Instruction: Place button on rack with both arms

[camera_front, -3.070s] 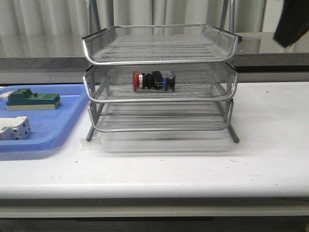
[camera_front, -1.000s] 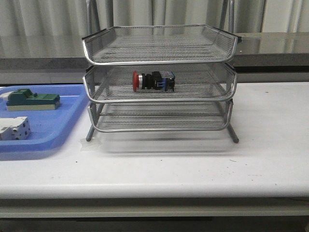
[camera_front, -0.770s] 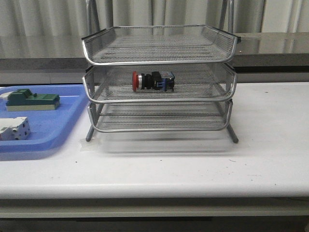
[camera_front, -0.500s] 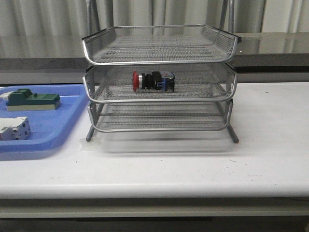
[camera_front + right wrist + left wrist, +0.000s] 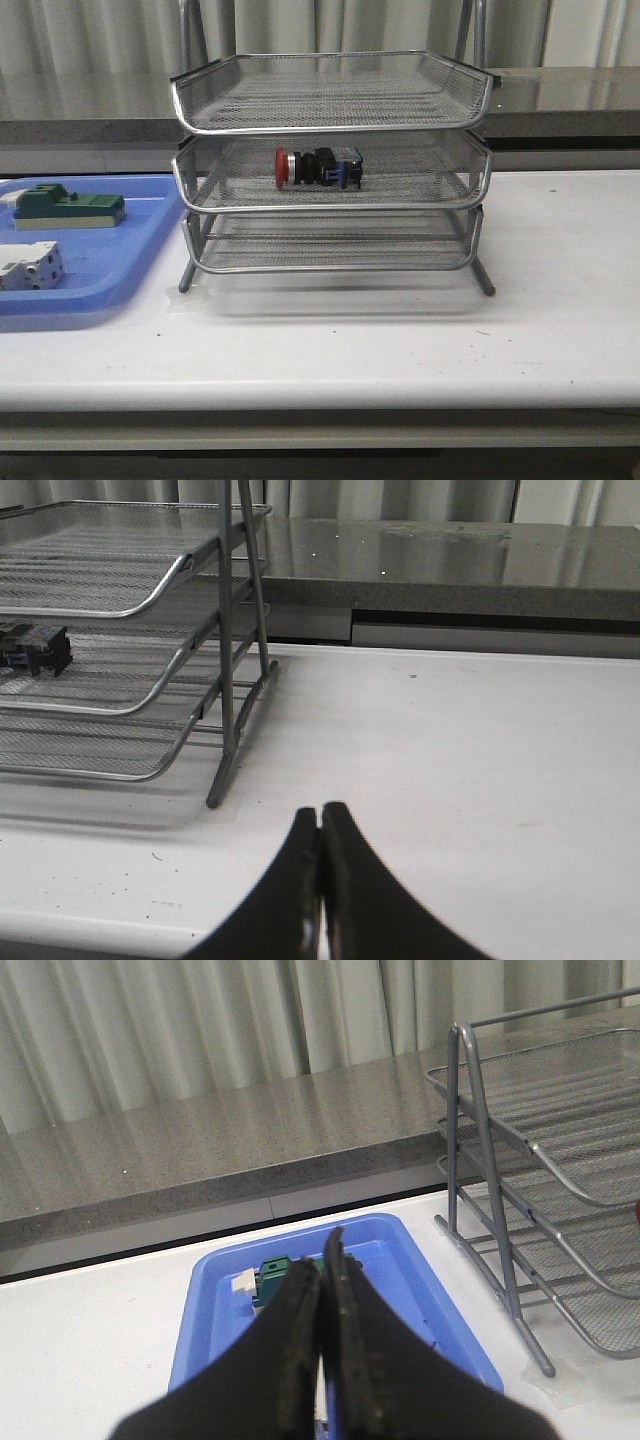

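One rack (image 5: pixel 330 160) stands on one white table (image 5: pixel 560 300), and it has three mesh tiers. One button (image 5: pixel 316 167) lies on the middle tier of the rack. Left of the rack sits one blue tray (image 5: pixel 110 270) holding two parts: one green terminal block (image 5: pixel 66 207) and one white circuit breaker (image 5: pixel 30 266). Two grippers show, one left gripper (image 5: pixel 322 1290) and one right gripper (image 5: pixel 320 840).
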